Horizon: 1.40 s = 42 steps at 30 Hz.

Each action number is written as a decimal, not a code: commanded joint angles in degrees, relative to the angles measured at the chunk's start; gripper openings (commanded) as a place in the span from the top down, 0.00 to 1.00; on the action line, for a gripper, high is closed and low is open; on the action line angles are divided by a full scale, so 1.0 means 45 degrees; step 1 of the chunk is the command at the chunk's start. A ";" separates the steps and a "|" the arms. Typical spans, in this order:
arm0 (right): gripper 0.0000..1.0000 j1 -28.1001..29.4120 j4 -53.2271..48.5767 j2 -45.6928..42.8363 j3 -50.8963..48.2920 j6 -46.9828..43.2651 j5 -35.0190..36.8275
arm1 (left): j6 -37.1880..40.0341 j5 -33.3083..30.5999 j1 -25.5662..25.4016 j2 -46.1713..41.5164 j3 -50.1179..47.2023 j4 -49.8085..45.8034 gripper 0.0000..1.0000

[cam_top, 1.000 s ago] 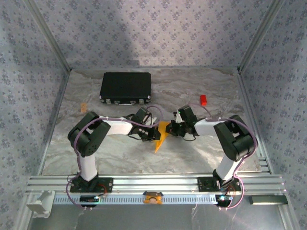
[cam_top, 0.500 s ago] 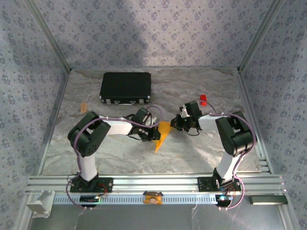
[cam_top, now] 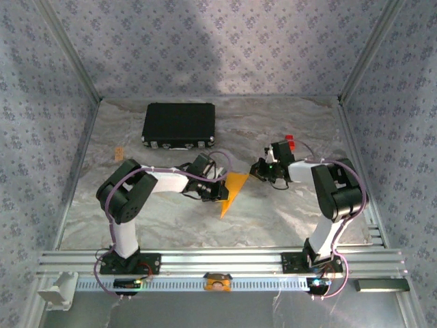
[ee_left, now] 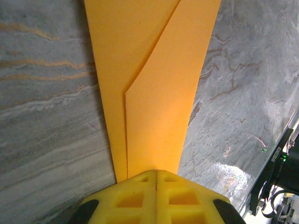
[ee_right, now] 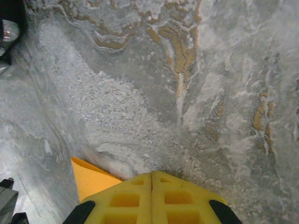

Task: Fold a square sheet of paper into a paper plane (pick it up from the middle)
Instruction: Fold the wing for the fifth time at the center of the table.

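Observation:
The orange sheet of paper [cam_top: 233, 189] lies on the table's middle, folded into a slim shape that tapers to a point toward the near edge. In the left wrist view the paper [ee_left: 154, 84] spreads flat with a folded flap and a lengthwise crease. My left gripper [cam_top: 220, 190] is shut, its tips [ee_left: 156, 171] set down on the paper's end; the sheet runs under them rather than between the jaws. My right gripper [cam_top: 259, 169] is shut and empty, a short way right of the paper. A corner of the paper [ee_right: 91, 179] shows beside its closed tips [ee_right: 152, 173].
A black rectangular case [cam_top: 179, 125] sits at the back left. A small red block [cam_top: 289, 143] lies just behind the right wrist. A small tan piece [cam_top: 119, 153] rests near the left wall. Patterned walls enclose the marbled table [cam_top: 273, 212].
My right gripper has drawn back from the paper to the right and toward the red block. The left gripper and the paper stay in place.

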 commanded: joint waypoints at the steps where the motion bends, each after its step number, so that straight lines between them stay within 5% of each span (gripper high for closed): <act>1: 0.92 0.0152 -0.0322 -0.1121 -0.0072 -0.0340 0.0211 | 0.0205 -0.0823 -0.0125 0.0494 -0.0712 -0.1975 1.00; 16: 0.95 0.2834 0.0756 -0.1306 -0.1444 0.0724 -0.0514 | 0.0115 -0.0763 -0.0147 0.0370 -0.0527 -0.1950 1.00; 34: 0.97 0.2698 0.1056 -0.0244 -0.2284 0.0817 0.0206 | 0.0117 -0.0242 -0.0666 -0.1638 0.0264 -0.2415 0.93; 42: 0.96 0.2689 0.1142 -0.0253 -0.2220 0.0766 0.0080 | -0.0515 -0.0310 -0.0909 -0.1689 -0.0977 -0.1500 0.94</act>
